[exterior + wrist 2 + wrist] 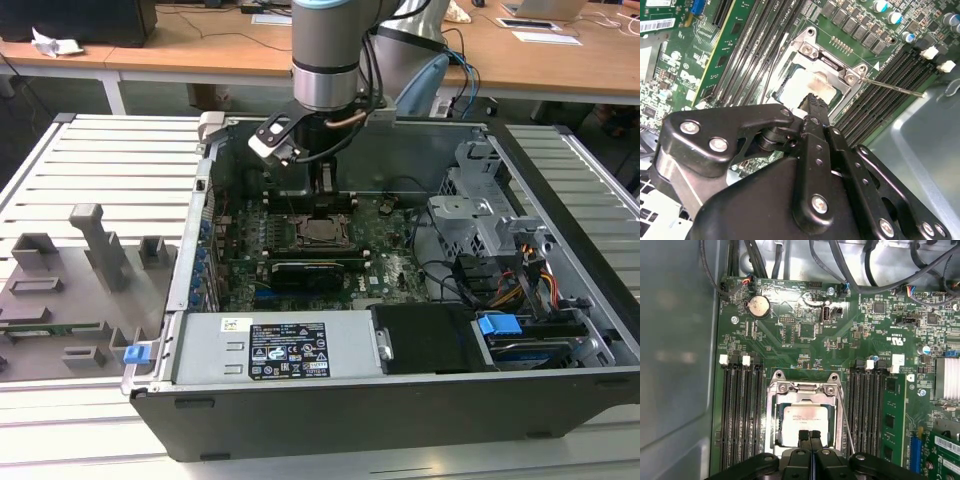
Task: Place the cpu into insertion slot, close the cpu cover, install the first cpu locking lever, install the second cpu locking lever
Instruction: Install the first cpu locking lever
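We see the cpu (805, 417) seated in the square opening of the cpu cover (772, 415), which lies flat over it, between two banks of memory slots (742, 415). The gripper (810, 434), fingers (803, 440) pressed together and empty, seems to touch the cover's edge; a thin lever (846, 421) slants alongside

You see a green board (790, 320) lined with black memory slots (742, 410) and white clips (723, 359). The cpu (802, 421) has a silver-grey top, and the cover (771, 412) round it is silver-grey too. The coin cell (759, 306) is silver. Your gripper (810, 434) is black with silver screws. In the exterior view your arm (325, 60) is silver-grey with a pale blue band. The case (400, 420) is dark grey and its label (287, 350) is black with white print. One tab (497, 325) is bright blue, and the table (110, 150) is pale grey in ribbed stripes.
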Robot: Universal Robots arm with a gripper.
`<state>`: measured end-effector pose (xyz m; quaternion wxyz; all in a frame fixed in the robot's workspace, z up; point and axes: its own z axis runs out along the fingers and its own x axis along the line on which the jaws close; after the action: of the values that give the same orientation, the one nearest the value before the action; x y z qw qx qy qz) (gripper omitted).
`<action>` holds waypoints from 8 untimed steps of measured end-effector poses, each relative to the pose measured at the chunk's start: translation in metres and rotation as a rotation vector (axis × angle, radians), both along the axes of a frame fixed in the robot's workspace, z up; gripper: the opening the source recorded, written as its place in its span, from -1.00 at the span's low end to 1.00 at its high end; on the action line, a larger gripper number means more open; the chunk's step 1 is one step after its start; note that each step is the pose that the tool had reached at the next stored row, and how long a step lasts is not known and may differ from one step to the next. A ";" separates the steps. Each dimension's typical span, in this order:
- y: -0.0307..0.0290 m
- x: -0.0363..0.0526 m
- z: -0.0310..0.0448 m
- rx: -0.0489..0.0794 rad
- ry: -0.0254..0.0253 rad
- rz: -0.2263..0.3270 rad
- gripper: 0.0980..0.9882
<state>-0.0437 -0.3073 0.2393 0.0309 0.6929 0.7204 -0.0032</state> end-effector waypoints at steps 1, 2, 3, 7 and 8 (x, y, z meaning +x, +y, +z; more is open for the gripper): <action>0.0000 0.0000 0.0017 0.000 0.0000 0.000 -0.97; 0.0000 0.0000 0.0051 0.000 -0.0001 0.000 -0.97; 0.0000 0.0000 0.0086 0.000 0.0000 0.000 -0.97; 0.0000 0.0000 0.0151 0.000 0.0000 0.000 -0.97; 0.0001 0.0000 0.0164 -0.001 -0.0001 0.000 -0.97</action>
<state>-0.0437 -0.3072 0.2558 0.0311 0.6929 0.7203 -0.0034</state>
